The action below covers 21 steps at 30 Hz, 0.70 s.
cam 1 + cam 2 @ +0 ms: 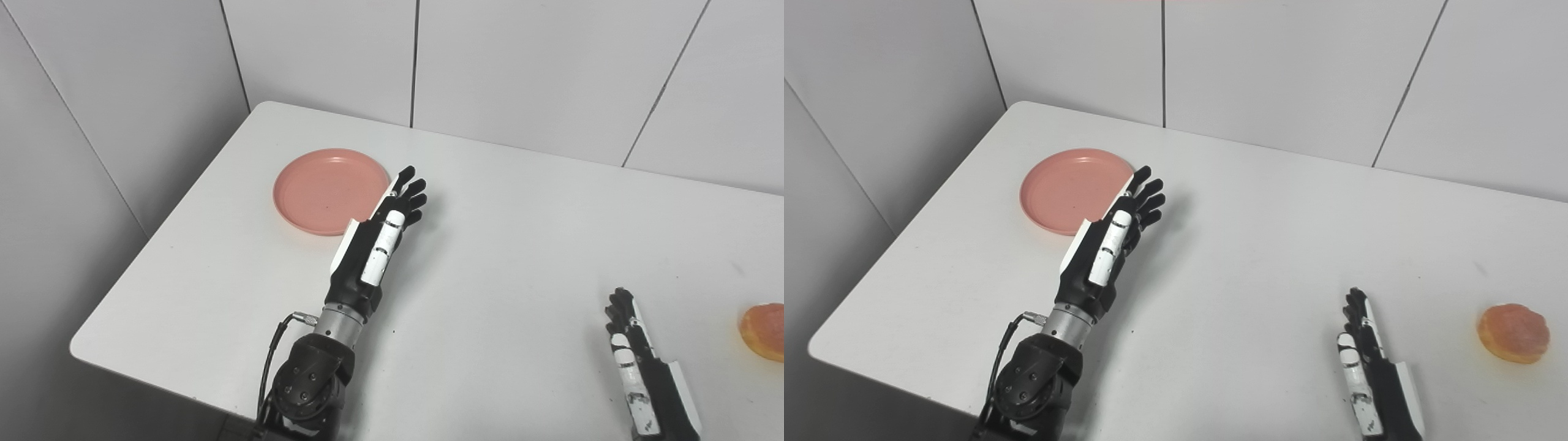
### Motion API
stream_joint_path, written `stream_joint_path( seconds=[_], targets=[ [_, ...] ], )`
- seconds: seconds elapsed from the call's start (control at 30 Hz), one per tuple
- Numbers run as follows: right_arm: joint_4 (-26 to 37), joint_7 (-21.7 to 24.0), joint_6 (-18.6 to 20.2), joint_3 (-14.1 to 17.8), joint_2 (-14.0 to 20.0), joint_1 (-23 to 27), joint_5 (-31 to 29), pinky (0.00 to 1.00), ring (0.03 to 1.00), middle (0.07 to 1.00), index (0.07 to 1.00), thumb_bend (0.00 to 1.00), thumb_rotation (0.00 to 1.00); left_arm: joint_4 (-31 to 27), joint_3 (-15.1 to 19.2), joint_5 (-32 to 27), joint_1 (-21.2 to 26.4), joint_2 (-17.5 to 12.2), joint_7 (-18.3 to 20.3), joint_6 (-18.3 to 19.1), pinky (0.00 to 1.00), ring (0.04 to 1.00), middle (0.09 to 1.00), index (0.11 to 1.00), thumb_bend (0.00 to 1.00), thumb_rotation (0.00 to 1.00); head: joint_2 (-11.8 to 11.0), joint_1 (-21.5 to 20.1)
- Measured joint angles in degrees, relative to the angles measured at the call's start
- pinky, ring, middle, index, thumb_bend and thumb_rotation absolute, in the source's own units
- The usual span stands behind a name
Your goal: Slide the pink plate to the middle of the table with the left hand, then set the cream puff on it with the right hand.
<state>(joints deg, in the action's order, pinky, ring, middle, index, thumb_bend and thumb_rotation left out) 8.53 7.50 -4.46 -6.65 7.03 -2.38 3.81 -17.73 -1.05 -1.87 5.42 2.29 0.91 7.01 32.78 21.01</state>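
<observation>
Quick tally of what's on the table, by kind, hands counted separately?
Plates: 1, the pink plate, far left.
Pastries: 1, the cream puff, near right.
Hands: 2, the left hand open beside the plate, the right hand open, holding nothing.
Total: 2 things, 2 hands.

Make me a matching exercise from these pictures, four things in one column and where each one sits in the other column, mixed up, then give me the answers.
Things:
1. plate
2. cream puff
3. left hand
4. right hand

Places:
A. near the table's right edge, touched by nothing
B. open, fingers straight, at the plate's right rim
C. far left part of the table, nothing on it
D. low at the front right, left of the cream puff and apart from it

Pairs: 1-C, 2-A, 3-B, 4-D
</observation>
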Motion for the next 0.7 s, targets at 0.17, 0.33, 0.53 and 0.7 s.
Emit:
stream_joint_path(
  seconds=[0.17,0.33,0.53,0.7],
  targets=[
    [0.0,0.2,0.0,0.1,0.0,0.0,0.0,1.00,1.000,1.000,1.000,0.00,1.00,-1.1,2.5,-1.1,3.1,-1.1,-0.1,1.1,0.88,0.882,0.902,0.890,0.47,1.00,0.1,0.1],
    [0.0,0.3,0.0,0.1,0.0,0.0,0.0,1.00,1.000,1.000,1.000,0.00,1.00,-1.6,5.3,-2.7,6.1,-1.7,-1.0,2.7,0.88,0.883,0.896,0.884,0.47,1.00,0.2,0.2],
    [0.0,0.4,0.0,0.2,0.1,0.1,0.0,1.00,1.000,1.000,1.000,0.00,1.00,-1.3,8.9,-5.4,8.3,-2.1,-2.3,4.2,0.87,0.869,0.879,0.870,0.46,1.00,0.5,0.6],
    [0.2,0.6,0.0,0.2,0.3,0.0,0.0,1.00,1.000,1.000,1.000,0.01,1.00,1.2,13.1,-8.1,11.7,-3.2,-3.8,5.2,0.86,0.864,0.874,0.857,0.45,1.00,0.6,0.7]
  ],
)
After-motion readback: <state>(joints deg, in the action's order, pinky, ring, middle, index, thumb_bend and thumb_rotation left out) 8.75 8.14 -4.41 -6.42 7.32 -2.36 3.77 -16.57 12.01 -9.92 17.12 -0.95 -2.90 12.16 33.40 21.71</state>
